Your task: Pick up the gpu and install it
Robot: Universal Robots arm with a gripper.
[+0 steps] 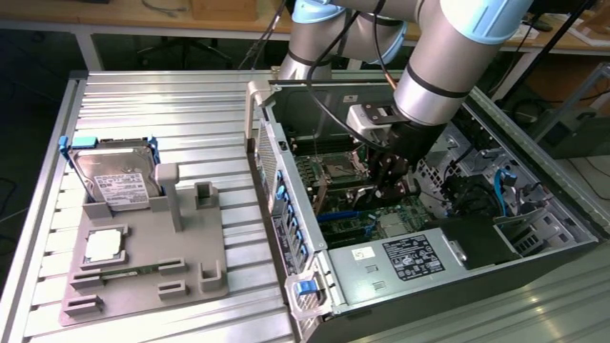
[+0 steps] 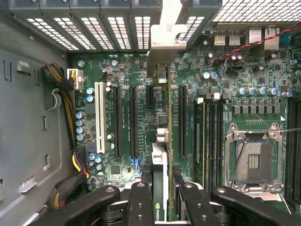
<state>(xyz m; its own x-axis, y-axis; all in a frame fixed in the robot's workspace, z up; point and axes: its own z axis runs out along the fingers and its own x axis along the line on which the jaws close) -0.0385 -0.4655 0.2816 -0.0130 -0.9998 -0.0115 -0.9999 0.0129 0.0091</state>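
Observation:
My gripper (image 2: 161, 195) is down inside the open computer case (image 1: 533, 214), with its black fingers (image 2: 140, 200) closed on the gpu (image 2: 160, 155). The wrist view shows the card edge-on, with its silver end bracket (image 2: 164, 33) against the case's rear slot wall. The card hangs over the green motherboard (image 2: 117, 70), in line between two long black expansion slots (image 2: 134, 122). I cannot tell whether it touches a slot. In the exterior view the gripper (image 1: 389, 182) sits low over the board, and the arm hides most of the card.
On the exterior view's left, a grey fixture tray (image 1: 143, 286) holds a silver hard drive (image 1: 119, 175), a processor chip (image 1: 103, 246) and a memory stick (image 1: 133, 271). Inside the case are the power supply (image 1: 401, 261), the processor socket (image 2: 254, 160), a white slot (image 2: 99, 117) and cable bundles (image 2: 63, 89).

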